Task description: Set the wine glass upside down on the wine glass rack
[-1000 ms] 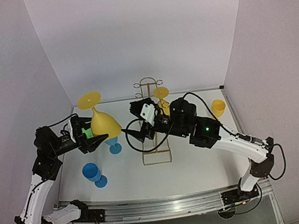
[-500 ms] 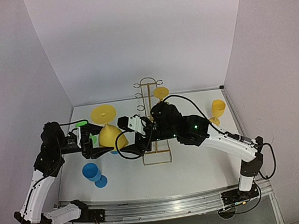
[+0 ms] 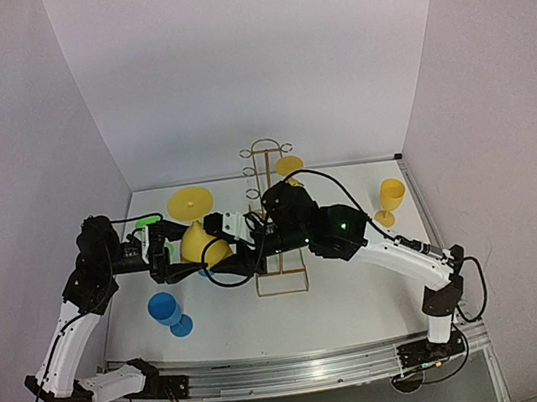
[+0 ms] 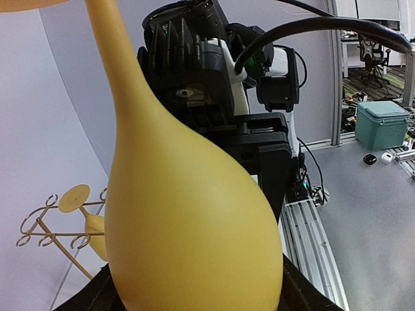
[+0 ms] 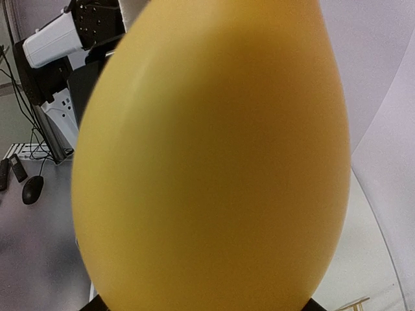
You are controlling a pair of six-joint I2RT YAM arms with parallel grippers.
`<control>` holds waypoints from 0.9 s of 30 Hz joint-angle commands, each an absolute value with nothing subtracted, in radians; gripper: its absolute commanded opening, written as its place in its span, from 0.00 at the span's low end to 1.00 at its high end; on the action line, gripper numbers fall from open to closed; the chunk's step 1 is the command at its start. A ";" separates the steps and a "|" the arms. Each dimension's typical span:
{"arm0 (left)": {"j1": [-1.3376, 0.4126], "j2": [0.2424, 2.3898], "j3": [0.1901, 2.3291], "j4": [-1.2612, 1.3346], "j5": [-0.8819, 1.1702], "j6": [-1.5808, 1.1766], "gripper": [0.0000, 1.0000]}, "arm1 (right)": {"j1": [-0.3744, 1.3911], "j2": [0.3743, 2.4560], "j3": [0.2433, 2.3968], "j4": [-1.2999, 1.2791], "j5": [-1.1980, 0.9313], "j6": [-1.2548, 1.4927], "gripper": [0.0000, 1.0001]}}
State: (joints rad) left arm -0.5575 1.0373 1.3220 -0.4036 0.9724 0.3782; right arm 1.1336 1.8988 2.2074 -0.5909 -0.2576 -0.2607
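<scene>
The yellow wine glass (image 3: 199,244) hangs upside down above the table's left middle, foot (image 3: 188,205) up. My left gripper (image 3: 176,258) is shut on its bowl from the left. My right gripper (image 3: 232,244) has its fingers against the bowl from the right. In the left wrist view the bowl (image 4: 194,227) fills the jaws, with the right gripper's black body (image 4: 259,149) behind it. The bowl (image 5: 214,162) also fills the right wrist view. The gold wire wine glass rack (image 3: 265,144) stands just right of the glass, partly behind my right arm.
Another yellow glass (image 3: 290,165) hangs upside down on the rack, also seen in the left wrist view (image 4: 78,197). A blue glass (image 3: 166,309) stands front left. A yellow glass (image 3: 390,195) stands at the far right. White walls close in the table.
My left arm lowered and tipped the glass toward the centre. My right gripper moved left to the bowl and its jaws narrowed onto it.
</scene>
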 commanded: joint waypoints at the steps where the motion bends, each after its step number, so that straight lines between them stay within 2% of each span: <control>1: -0.576 1.044 1.364 -0.416 0.997 0.385 0.17 | 1.130 1.935 2.262 -0.564 -0.278 -0.251 0.53; 7: -0.579 1.044 1.365 -0.432 0.990 0.396 0.21 | 1.130 1.942 2.269 -0.563 -0.290 -0.256 0.34; 9: -0.579 1.039 1.365 -0.436 0.980 0.394 0.31 | 1.128 1.934 2.256 -0.561 -0.284 -0.264 0.31; 13: -0.578 1.025 1.364 -0.445 0.933 0.385 0.61 | 1.115 1.899 2.214 -0.555 -0.254 -0.262 0.23; 20: -0.578 0.999 1.360 -0.409 0.826 0.342 0.98 | 1.097 1.855 2.172 -0.535 -0.197 -0.255 0.16; 27: -0.578 0.964 1.344 -0.355 0.717 0.283 1.00 | 1.073 1.805 2.144 -0.526 -0.109 -0.226 0.16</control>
